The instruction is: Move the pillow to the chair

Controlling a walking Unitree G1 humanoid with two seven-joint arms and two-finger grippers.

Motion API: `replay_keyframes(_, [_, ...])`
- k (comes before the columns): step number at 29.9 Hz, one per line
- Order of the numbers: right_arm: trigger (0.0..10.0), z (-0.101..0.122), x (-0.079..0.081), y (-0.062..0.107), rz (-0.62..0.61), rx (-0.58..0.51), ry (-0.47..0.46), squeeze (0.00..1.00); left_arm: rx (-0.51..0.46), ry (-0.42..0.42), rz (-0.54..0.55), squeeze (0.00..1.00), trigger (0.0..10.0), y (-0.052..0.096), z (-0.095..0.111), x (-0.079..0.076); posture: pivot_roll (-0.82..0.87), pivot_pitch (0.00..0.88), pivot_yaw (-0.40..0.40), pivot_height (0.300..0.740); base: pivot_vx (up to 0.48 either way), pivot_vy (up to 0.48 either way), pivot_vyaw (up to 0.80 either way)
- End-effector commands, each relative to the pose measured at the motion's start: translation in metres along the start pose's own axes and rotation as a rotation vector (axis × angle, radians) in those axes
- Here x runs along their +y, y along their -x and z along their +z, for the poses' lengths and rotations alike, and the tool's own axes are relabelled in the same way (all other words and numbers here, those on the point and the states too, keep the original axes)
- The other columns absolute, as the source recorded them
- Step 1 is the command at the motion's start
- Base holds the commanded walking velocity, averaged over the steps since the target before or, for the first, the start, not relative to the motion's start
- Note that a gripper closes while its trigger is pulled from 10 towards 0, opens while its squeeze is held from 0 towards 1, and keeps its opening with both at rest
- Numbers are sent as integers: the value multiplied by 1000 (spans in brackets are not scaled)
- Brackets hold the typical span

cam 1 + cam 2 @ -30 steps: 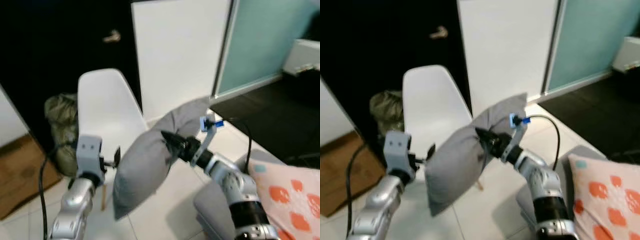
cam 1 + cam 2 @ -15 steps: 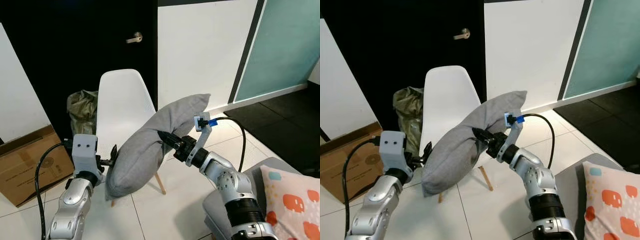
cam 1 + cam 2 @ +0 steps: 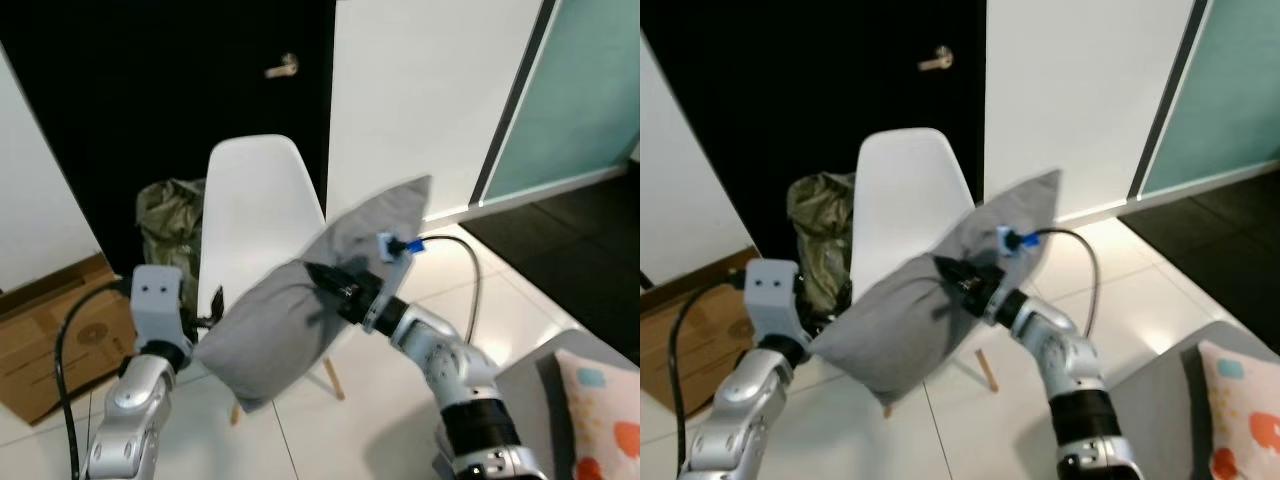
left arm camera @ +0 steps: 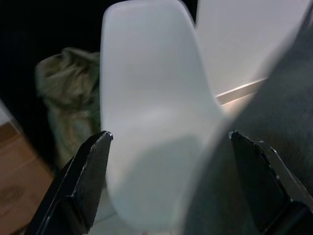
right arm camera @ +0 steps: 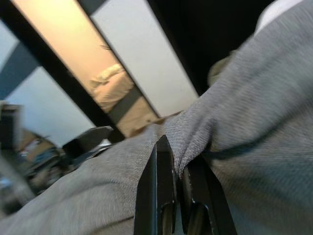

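Pinching the grey pillow [image 3: 300, 305], right fingers [image 5: 157, 193] hold its fold.

The grey pillow [image 3: 300, 300] still lies at a slant across the centre of the frame, its lower end now further left, by the left end effector [image 3: 213, 308]. It now covers more of the white chair [image 3: 255, 215] seat. The right end effector [image 3: 325, 280] has shifted slightly left with it.
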State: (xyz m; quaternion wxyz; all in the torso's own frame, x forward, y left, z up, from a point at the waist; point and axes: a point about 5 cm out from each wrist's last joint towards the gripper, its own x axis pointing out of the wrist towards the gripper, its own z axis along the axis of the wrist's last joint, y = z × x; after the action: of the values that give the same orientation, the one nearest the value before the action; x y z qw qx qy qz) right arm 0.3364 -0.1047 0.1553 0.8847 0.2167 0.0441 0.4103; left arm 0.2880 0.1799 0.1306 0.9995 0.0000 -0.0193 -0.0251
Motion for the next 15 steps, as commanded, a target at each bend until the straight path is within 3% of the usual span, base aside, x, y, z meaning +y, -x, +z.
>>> replay_keyframes(1, [10000, 14, 5, -4, 25, -51, 40, 0, 14, 11, -3, 0, 10000, 1, -2, -1, -122, 39, 9, 740, 480, 0, 0])
replay_keyframes(8, [10000, 18, -16, -4, -159, -35, 72, 0, 15, -2, -19, 0, 10000, 1, -1, -3, -118, 35, 7, 740, 480, 0, 0])
replay_keyframes(15, [10000, 23, -24, -4, -225, -48, 48, 0, 17, -24, -42, 0, 10000, -1, 2, -5, -116, 38, 3, 740, 424, 0, -620])
